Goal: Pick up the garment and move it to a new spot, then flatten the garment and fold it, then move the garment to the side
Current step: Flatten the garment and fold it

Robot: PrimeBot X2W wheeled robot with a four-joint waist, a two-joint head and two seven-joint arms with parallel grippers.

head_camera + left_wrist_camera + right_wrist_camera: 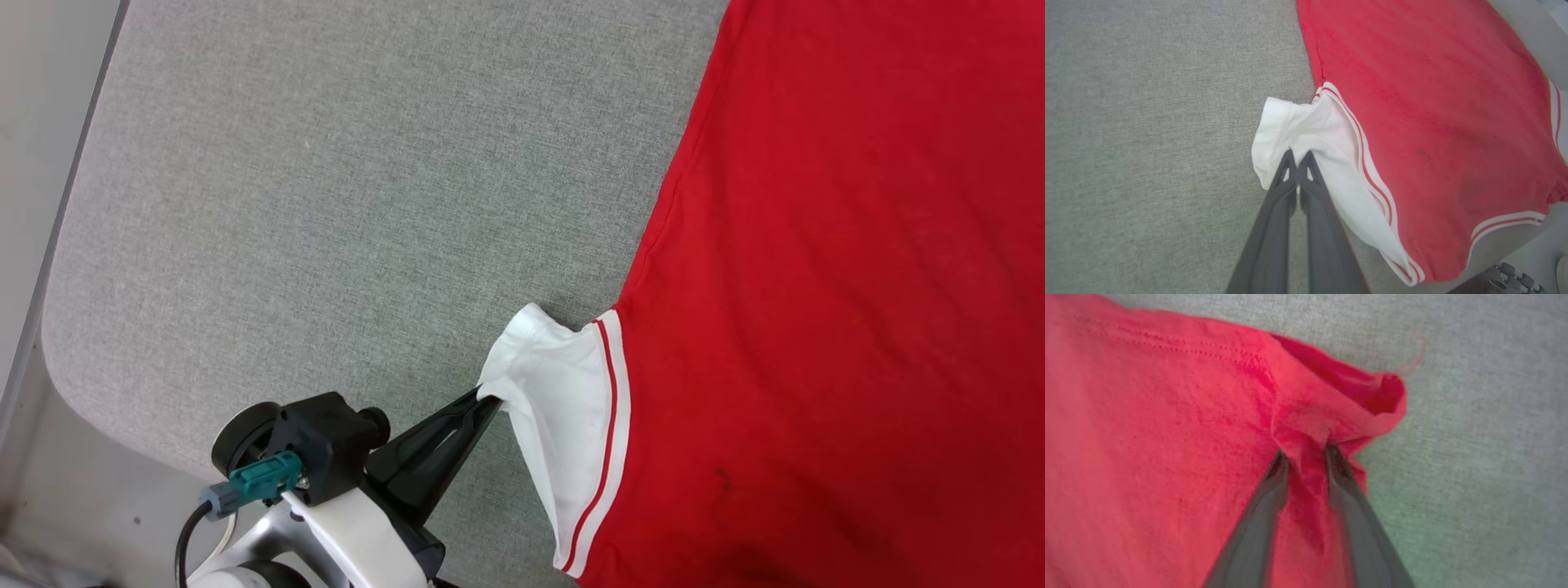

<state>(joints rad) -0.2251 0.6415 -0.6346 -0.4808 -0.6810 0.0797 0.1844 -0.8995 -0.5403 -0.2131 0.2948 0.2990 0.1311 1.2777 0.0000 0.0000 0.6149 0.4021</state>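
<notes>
Closest in, the left gripper [1298, 158] has its two dark fingers pressed together on the outer edge of the white sleeve [1327, 163] of the red jersey [833, 286]. The jersey lies spread, plain side up, on the grey worktop [326, 204], with its striped trim reaching the worktop's near edge. The right gripper [1306, 455] straddles a bunched red corner [1372, 396] by the stitched hem. Its jaws stand partly apart with a ridge of cloth between them, and I cannot tell whether they have bitten yet.

The left bite looks thin, right at the sleeve's rim, so a hard pull would likely strip it free. If the right jaws lift before they clamp, that corner may drop, leaving one arm to drag the jersey askew. Rough grey cloth could also catch the fabric and wrinkle it. With cloth at the near edge, a slack pull toward the robot might let the jersey slide off.
</notes>
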